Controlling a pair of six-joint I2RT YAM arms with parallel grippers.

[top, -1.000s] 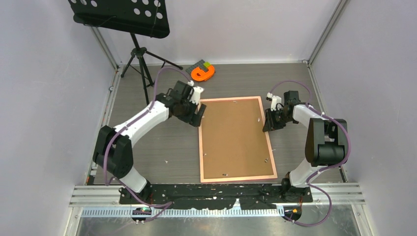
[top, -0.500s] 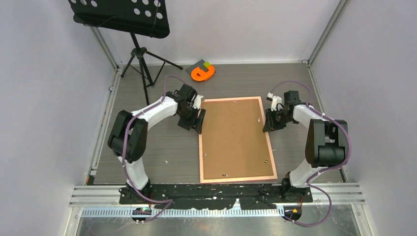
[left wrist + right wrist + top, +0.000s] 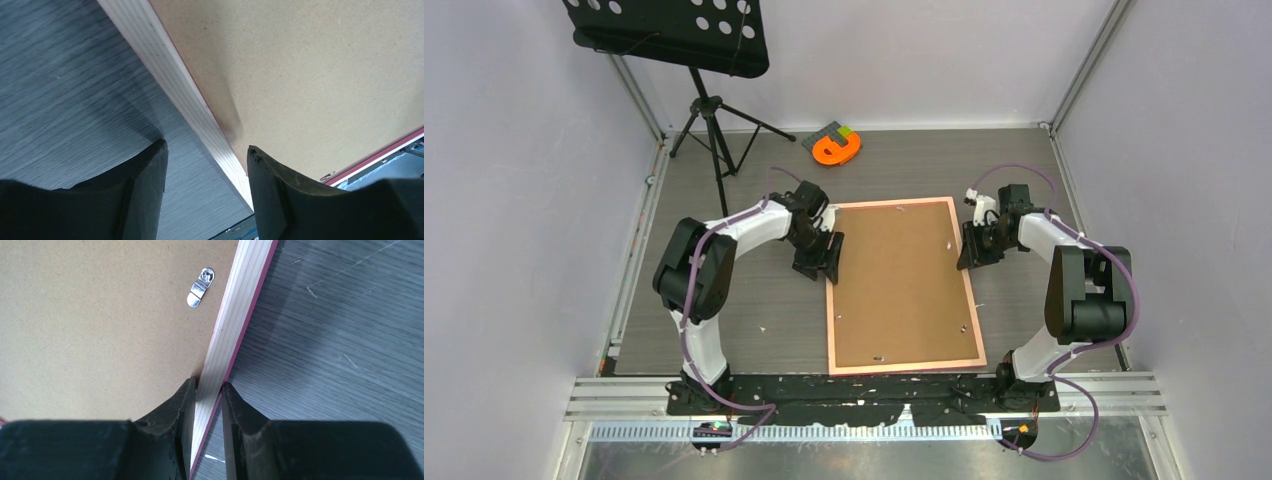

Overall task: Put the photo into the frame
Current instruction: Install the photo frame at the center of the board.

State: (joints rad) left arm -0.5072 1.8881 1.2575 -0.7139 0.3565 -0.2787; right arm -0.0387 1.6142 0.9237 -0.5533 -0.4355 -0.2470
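Note:
The frame point(image 3: 829, 325) lies flat on the table with its pink border around a plain brown backing board point(image 3: 899, 285). The photo is hidden. My left gripper point(image 3: 828, 262) is open, its jaws standing either side of the frame's left rail point(image 3: 170, 75), with the gripper point(image 3: 206, 150) just above the rail and the board point(image 3: 310, 75) beside it. My right gripper point(image 3: 965, 258) is shut on the frame's right rail point(image 3: 245, 290); its jaws point(image 3: 209, 387) pinch the pale wood, one on the board side. A metal clip point(image 3: 200, 287) sits on the board point(image 3: 100, 315).
A small orange tape-like object point(image 3: 837, 148) lies at the back of the table. A black music stand point(image 3: 709, 120) stands at the back left. Side walls close in the table left and right.
My left gripper has moved toward the near side along the frame's left edge and now straddles the rail. The right gripper has stayed on the right rail.

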